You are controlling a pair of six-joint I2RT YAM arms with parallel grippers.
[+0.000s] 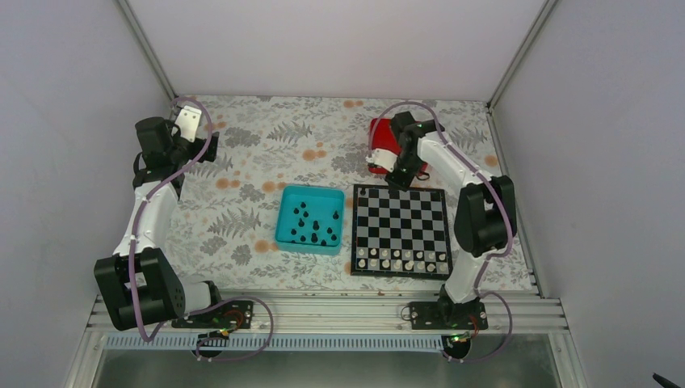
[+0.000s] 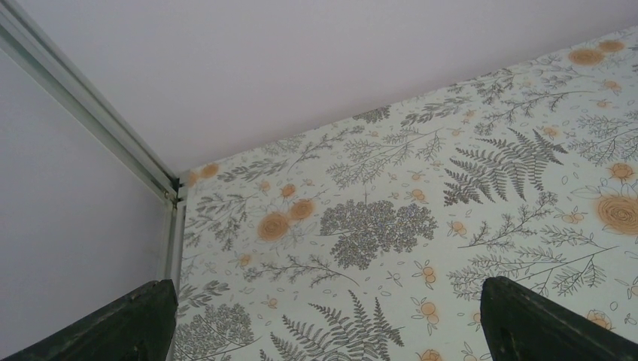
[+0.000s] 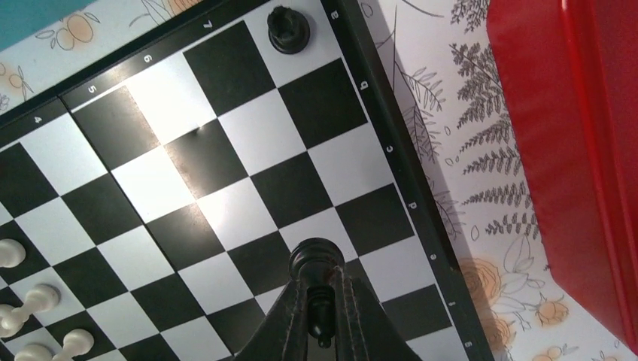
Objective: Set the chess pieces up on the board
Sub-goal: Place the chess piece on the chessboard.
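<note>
Two arms work over a fern-print table (image 1: 242, 166), shown from above and from each wrist

Left gripper (image 1: 190, 121): at the far left corner of the table, well apart from the trays and the board. In its wrist view (image 2: 323, 297) the jaws stand wide apart, with only patterned table (image 2: 376, 226) between them; nothing is held.

Right gripper (image 1: 398, 179): over the far edge of the board (image 1: 404, 222), just in front of the red tray (image 1: 383, 134). In its wrist view (image 3: 320, 280) the fingers are pinched tight on a black piece (image 3: 317, 257), whose round base juts past the fingertips. It hangs over squares near the lettered border of the board (image 3: 226, 173), clear of the surface.

Corner piece (image 1: 363, 192): one black piece stands upright on the far left corner square of the board, also seen at the top of the right wrist view (image 3: 288, 30).

Black pieces (image 1: 311, 225): about ten lie scattered inside the teal tray (image 1: 280, 217), just left of the board.

White pieces (image 1: 401, 260): ranged along the two near rows of the board; a few show at the lower left of the right wrist view (image 3: 30, 301).

Red tray (image 3: 557, 150): beside the board's far edge, its contents hidden
</note>
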